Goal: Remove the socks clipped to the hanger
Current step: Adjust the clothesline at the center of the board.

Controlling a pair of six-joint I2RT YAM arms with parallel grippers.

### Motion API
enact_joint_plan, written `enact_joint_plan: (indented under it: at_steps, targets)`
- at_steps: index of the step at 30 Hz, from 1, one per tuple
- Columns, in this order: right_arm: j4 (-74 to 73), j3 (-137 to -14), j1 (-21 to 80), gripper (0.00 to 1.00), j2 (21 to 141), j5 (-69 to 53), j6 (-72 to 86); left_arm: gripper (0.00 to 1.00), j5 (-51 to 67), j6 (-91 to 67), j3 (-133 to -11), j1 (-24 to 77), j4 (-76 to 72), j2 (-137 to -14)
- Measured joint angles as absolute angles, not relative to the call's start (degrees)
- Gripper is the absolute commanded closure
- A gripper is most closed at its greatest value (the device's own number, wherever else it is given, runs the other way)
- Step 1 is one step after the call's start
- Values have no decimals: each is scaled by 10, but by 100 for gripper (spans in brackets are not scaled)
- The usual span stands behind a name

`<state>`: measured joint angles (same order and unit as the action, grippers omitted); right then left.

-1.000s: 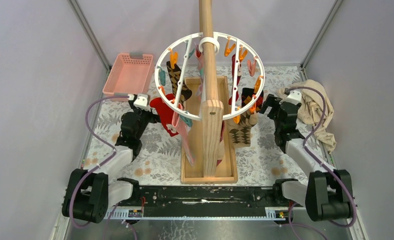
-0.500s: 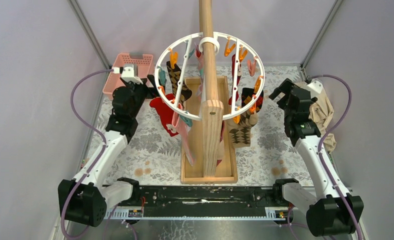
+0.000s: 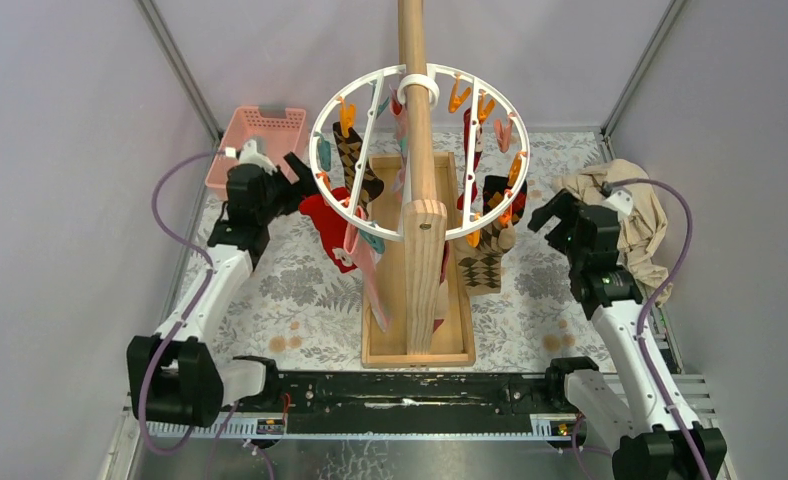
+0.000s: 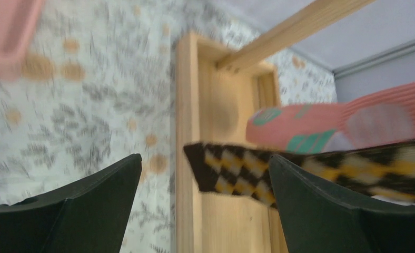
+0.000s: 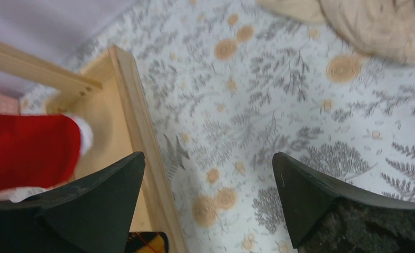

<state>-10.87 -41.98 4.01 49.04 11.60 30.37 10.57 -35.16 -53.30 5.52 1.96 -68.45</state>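
Note:
The hanger (image 3: 527, 140), a round white ring with orange, teal and pink clips, hangs on the wooden post. Socks hang clipped under it: a red one (image 3: 325, 222), an argyle one (image 3: 358, 170), a pink one (image 3: 368, 270) and another argyle one (image 3: 482, 268). My left gripper (image 3: 298, 182) is open at the ring's left side. In the left wrist view the argyle sock's toe (image 4: 231, 168) lies between the fingers of that gripper (image 4: 204, 158), below the pink patched sock (image 4: 321, 129). My right gripper (image 3: 548, 212) is open right of the ring. Its wrist view shows this gripper (image 5: 208, 155) empty, with a red sock (image 5: 31, 147) at the left.
The wooden frame (image 3: 380, 350) with its upright post (image 3: 420, 200) stands mid-table under the ring. A pink basket (image 3: 260, 140) sits at the back left. A beige cloth (image 3: 630, 215) lies at the right, behind my right arm. Purple walls close in both sides.
Both arms rose from low beside the frame. The left gripper then settled against the ring's left side, and the right one dropped back and inward. Both stayed open.

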Motion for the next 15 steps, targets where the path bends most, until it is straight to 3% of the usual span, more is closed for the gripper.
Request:
enact_joint_plan:
  at_steps: [6, 15]
  targets:
    - [-112, -377, 40, 17, 552, 62, 303, 2, 170, -389, -458, 48, 13, -737]
    - [-98, -405, 101, 18, 722, 9, 295, 2, 70, -358, -491, 153, 62, -776]
